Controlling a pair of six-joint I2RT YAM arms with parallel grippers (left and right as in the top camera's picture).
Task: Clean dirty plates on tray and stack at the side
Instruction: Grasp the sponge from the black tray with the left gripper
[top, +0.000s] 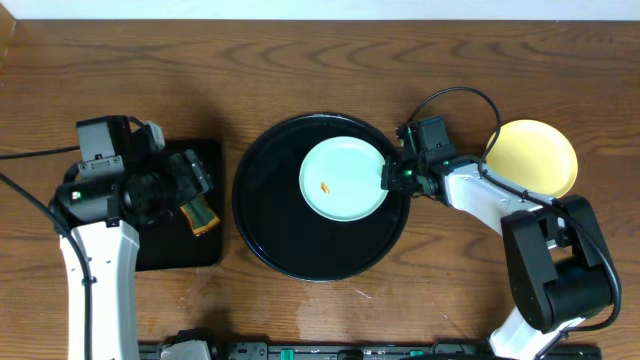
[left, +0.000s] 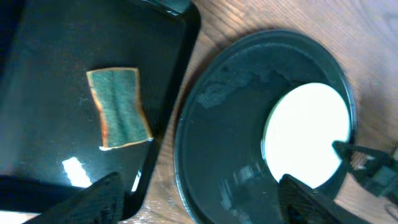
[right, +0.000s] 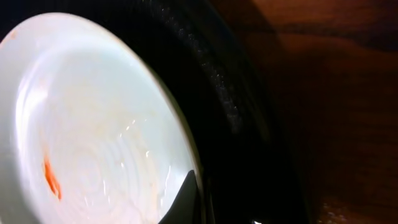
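The right jaws sit at the right-hand rim of the mint-blue plate (top: 343, 178). One dark fingertip (right: 186, 198) lies over that rim at the bottom of the right wrist view. Whether they clamp the plate or only straddle its edge cannot be told.

The plate lies flat in the upper right part of the round black tray (top: 270, 235), at the centre of the overhead frame. A small orange smear (top: 325, 186) shows near the plate's middle. To the right of the tray, off it and on the wooden tabletop (top: 300, 60), rests the yellow plate (top: 532, 158).

The left jaws stand wide and hold nothing, their two fingers (left: 102, 196) far apart along the bottom edge of the left wrist view. They hang over the rectangular black tray (top: 165, 250) at the left of the overhead frame. A green sponge (left: 119, 107) lies flat on that tray.
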